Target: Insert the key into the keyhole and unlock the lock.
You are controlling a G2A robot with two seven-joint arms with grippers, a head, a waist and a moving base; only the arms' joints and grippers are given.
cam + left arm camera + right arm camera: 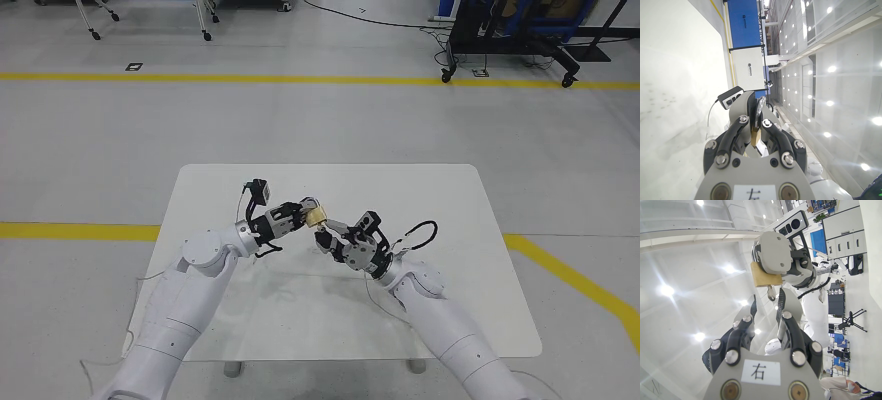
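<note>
Brass lock (pixel 764 276) up in the air over the middle of the white table (pixel 450 200), clear of the tabletop. Clamped flat in the left gripper (pixel 757 113), with the brass body poking out from under a grey finger pad and the silver shackle (pixel 760 106) tucked up between the fingers. Shackle latched or sprung? Half hidden by the pad, so impossible to call. Keyhole end turned toward the right arm.

And there, the key (pixel 771 294): blade in the keyhole, round silver head sticking out of the lock's end face. No telling how deep, nor whether turned.

On to the right gripper (pixel 767 299), right up at the lock from the near right. Jaws spread, nothing pinched. Key head sitting in the gap between the two ribbed fingertips (pixel 780 298), close by one and well off the other. Touching or not, hard to say.

From above, both grippers tip to tip over the table, one in from the left, the other from the near right, with the lock a small gold spot between them. Black cable (pixel 420 235) looped beside the right wrist.

Around the table, pale grey floor with yellow lines (pixel 300 77) across it, far and near. Dark wheeled cart (pixel 510 40) off at the far right.
</note>
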